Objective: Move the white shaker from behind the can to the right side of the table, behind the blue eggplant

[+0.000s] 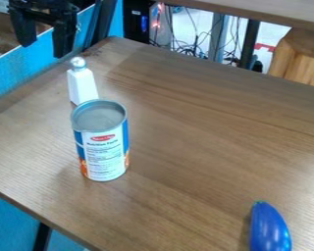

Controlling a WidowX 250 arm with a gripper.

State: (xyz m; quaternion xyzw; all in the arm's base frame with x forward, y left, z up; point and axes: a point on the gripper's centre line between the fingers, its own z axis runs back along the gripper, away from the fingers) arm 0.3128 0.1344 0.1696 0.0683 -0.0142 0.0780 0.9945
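Note:
The black gripper [43, 43] hangs at the upper left, its two fingers apart with nothing between them. It is nearest to a white bottle [82, 84] with a silvery round top, which stands upright below and to the right of it. Just in front of the bottle stands a can [105, 152] with a grey metal top and a white, blue and orange label. A shiny blue eggplant-shaped object [269, 229] lies near the lower right corner, partly cut off by the view's bottom edge.
The brown wooden table [186, 132] runs on past the can to the view's left edge. Blue panels [15, 71] border it at the left. Behind are cables, a black computer case [136, 19], a wooden stool [302, 54] and another tabletop [277, 11].

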